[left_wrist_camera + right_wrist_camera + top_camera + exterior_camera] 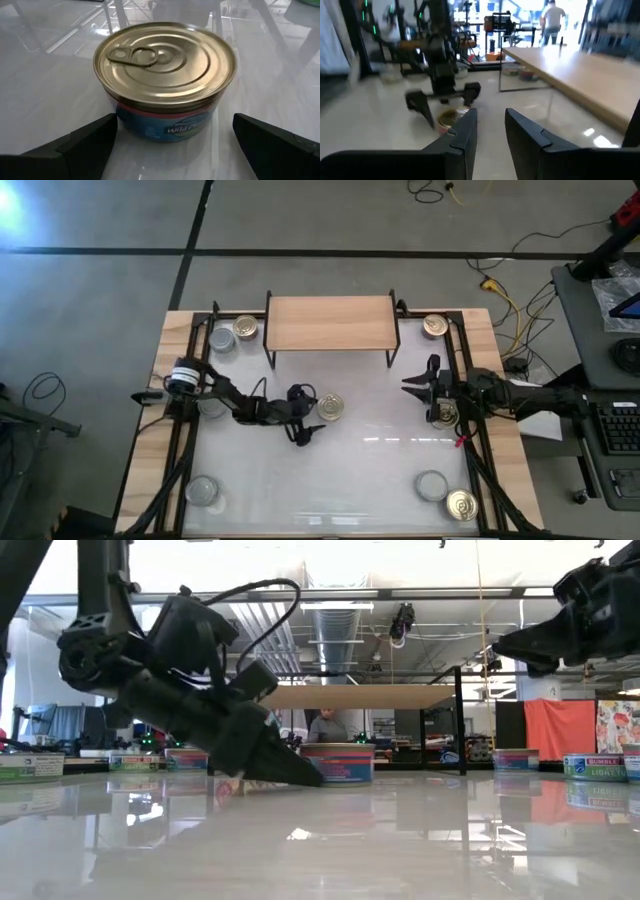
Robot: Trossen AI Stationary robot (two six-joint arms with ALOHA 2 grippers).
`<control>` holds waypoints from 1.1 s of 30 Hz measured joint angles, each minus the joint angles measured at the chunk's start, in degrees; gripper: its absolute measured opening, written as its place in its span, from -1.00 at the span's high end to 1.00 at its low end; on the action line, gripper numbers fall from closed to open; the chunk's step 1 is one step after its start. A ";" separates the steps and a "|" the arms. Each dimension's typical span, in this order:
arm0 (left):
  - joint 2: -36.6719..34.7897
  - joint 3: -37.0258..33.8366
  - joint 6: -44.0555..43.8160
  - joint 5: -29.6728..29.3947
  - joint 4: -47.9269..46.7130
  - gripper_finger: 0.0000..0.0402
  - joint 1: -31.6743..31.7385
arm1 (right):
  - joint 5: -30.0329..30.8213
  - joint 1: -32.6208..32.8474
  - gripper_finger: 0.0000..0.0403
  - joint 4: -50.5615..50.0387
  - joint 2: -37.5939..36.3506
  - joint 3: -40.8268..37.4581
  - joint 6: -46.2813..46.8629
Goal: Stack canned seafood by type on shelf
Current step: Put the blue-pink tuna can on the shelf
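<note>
1. White glossy table point(380, 470) under me, wood border around it; workshop room behind, a person standing far off in my right wrist view.
2. My left gripper point(306, 416) sits low at table centre, fingers spread wide on either side of a gold-lidded tin point(330, 408), not touching it. In the left wrist view that tin point(167, 80) stands upright between the two fingers point(85, 147).
3. My right gripper point(413, 385) hovers above the table's right side, fingers parted a little, holding nothing.
4. Shelf point(331, 323) stands at the far edge, its board bare.
5. Other tins: two at far left point(234, 333), one gold at far right point(434, 326), one under the right arm point(443, 414), one silver near left point(202, 491), two near right point(447, 494).
</note>
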 joint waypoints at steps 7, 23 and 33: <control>3.31 3.55 0.98 -0.34 0.98 -0.90 0.02 | 0.10 0.00 0.56 5.71 0.04 0.00 16.17; 9.10 7.05 1.46 1.13 8.79 -0.90 0.04 | 9.64 0.00 0.51 11.57 2.37 0.00 19.97; 12.57 8.45 1.05 2.16 15.02 -0.90 0.09 | 10.45 0.00 0.60 14.82 12.10 0.00 24.27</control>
